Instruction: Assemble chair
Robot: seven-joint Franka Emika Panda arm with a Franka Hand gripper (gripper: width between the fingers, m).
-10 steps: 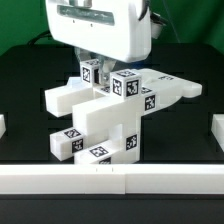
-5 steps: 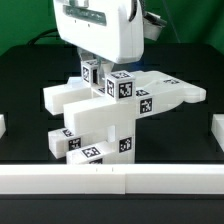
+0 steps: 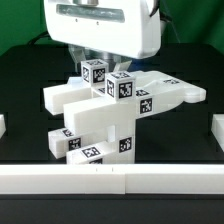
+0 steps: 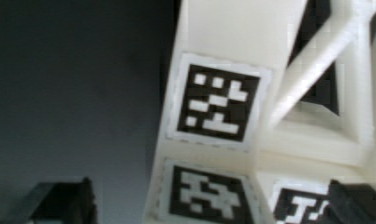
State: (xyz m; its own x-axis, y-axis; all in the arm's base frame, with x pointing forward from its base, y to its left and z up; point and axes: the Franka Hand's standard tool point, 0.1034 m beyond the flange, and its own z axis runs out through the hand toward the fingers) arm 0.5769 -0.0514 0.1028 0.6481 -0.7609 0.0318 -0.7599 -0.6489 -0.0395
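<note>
The chair (image 3: 110,120) stands partly joined in the middle of the black table: white blocky parts stacked crosswise, with black-and-white tags on their faces. A slotted frame piece (image 3: 170,92) juts toward the exterior view's right. My gripper (image 3: 103,60) hangs straight over the topmost tagged blocks (image 3: 95,72), its fingers mostly hidden behind them. In the wrist view the dark fingertips (image 4: 60,202) stand far apart on either side of a tagged white part (image 4: 220,100). A dark gap shows beside one finger. The gripper (image 4: 206,203) is open and holds nothing.
A low white rail (image 3: 110,180) runs along the table's front edge. Short white walls stand at the exterior view's left (image 3: 3,125) and right (image 3: 218,130). The table surface is black.
The jaws have spread wide and let go of the top part of the chair. The hand has stayed at the same height. The chair parts have shifted slightly.
</note>
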